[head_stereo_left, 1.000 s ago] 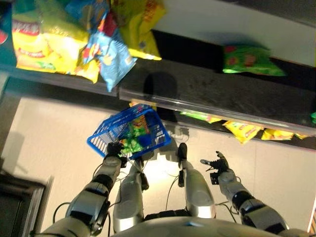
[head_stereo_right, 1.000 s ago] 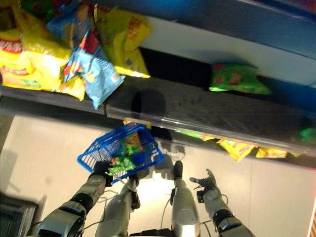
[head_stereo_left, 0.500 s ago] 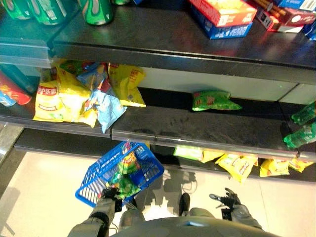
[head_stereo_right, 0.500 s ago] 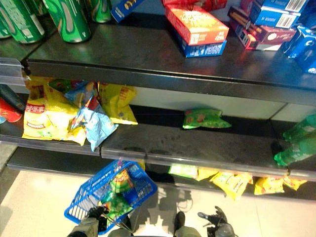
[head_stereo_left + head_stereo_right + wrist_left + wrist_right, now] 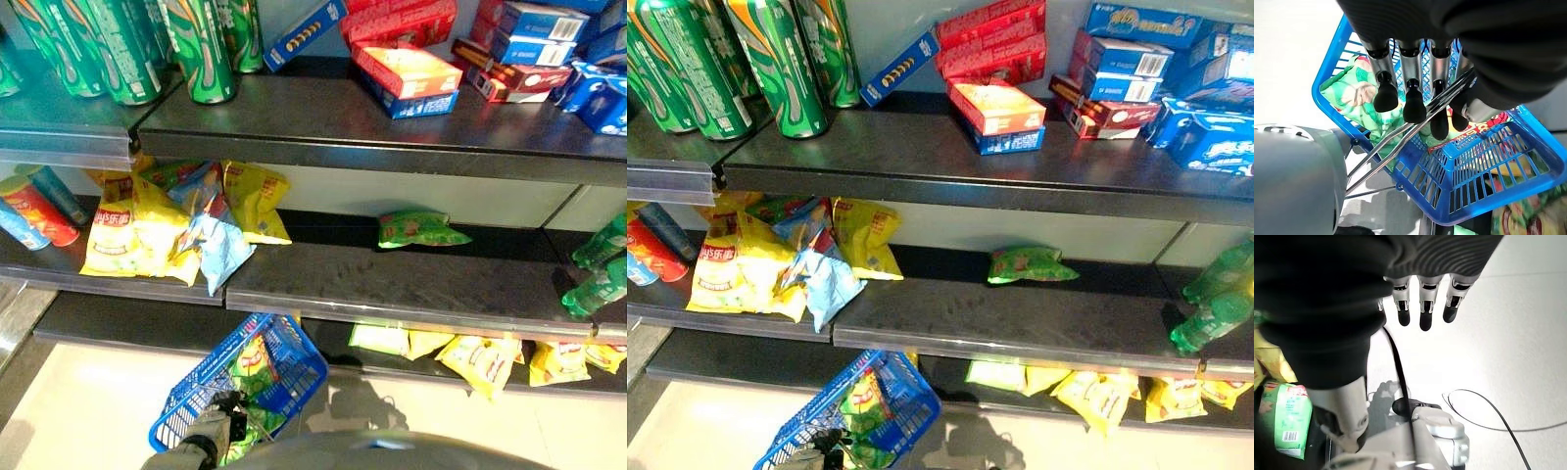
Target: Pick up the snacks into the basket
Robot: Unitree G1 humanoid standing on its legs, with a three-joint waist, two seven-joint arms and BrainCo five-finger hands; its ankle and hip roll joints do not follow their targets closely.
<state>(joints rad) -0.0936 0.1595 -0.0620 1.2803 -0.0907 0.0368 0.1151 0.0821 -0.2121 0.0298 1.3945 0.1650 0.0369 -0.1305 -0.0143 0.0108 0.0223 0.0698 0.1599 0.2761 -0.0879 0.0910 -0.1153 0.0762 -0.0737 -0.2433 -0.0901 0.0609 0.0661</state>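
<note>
Below the bottom shelf edge, left robot hand [image 5: 1415,93] curls round blue basket [image 5: 294,377] handle; snack bags [image 5: 1359,103] already inside. Right robot hand [image 5: 1422,303] hangs loose, empty. Green snack bag [image 5: 421,227] mid-shelf, rear. Risk: tilted basket spills during reach.

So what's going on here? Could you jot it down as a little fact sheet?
left hand: curled round the wire handle of the blue basket
basket contents: green and yellow snack bags
right hand: fingers relaxed, holding nothing, above the floor
middle shelf: lone green snack bag; pile of yellow and blue bags to its left
top shelf: green cans, boxes
</note>
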